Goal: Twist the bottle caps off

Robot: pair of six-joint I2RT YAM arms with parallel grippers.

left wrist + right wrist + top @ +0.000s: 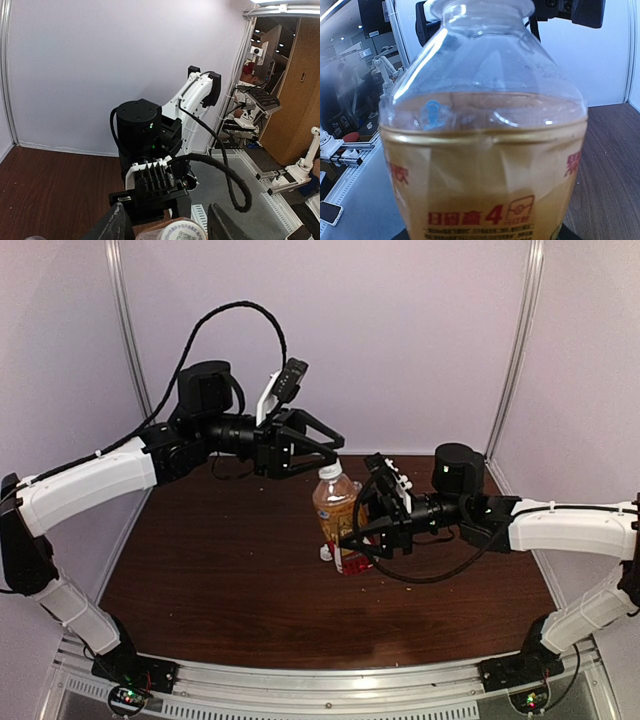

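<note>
The amber bottle (336, 512) with the red label is held in the air above mid-table, its white cap (330, 471) on its neck. My right gripper (352, 540) is shut on the bottle's lower body; the bottle (485, 150) fills the right wrist view. My left gripper (335, 453) is open just above the cap. In the left wrist view the cap (182, 230) lies between the fingers (116, 225) with gaps on both sides. A second small white cap (326, 554) is on the clear bottle lying on the table behind the held bottle. The clear bottle is partly hidden behind the amber one.
The brown table (220, 570) is ringed by pale walls and metal frame posts (128, 330). The right arm's wrist and cable (150, 150) show just behind the bottle in the left wrist view.
</note>
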